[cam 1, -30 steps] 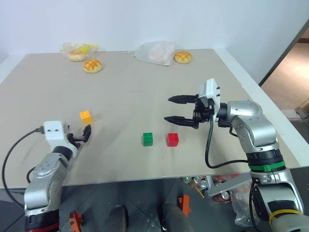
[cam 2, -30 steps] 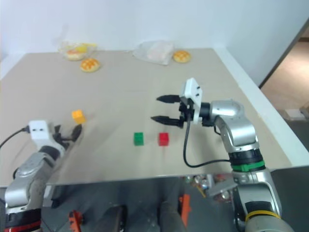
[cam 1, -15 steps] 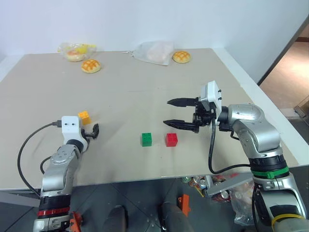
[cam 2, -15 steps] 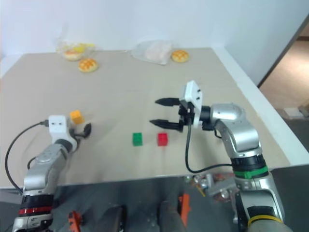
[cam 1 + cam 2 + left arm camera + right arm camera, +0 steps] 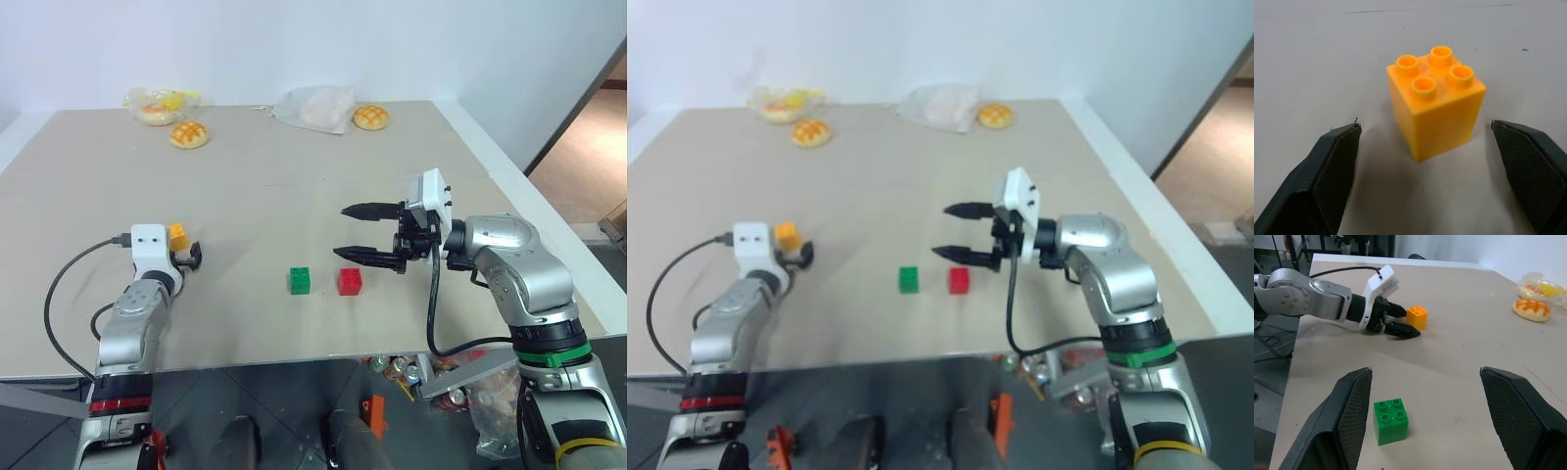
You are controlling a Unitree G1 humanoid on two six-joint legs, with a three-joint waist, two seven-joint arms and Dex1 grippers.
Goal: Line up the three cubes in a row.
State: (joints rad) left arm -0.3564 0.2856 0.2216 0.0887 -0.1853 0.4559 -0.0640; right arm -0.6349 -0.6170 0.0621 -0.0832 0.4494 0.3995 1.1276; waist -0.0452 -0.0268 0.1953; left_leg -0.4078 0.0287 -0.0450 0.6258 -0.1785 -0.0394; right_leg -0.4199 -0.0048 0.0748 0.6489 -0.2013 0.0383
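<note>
Two cubes, green and red, sit side by side near the counter's front edge, while the orange cube lies straight ahead between the left hand's spread fingers, untouched; right hand hovers apart.

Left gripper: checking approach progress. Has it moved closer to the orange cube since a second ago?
Yes. The left gripper advanced across the table to the orange cube, open.

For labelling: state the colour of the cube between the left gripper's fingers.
Orange-yellow cube; clearest in the left wrist view.
</note>
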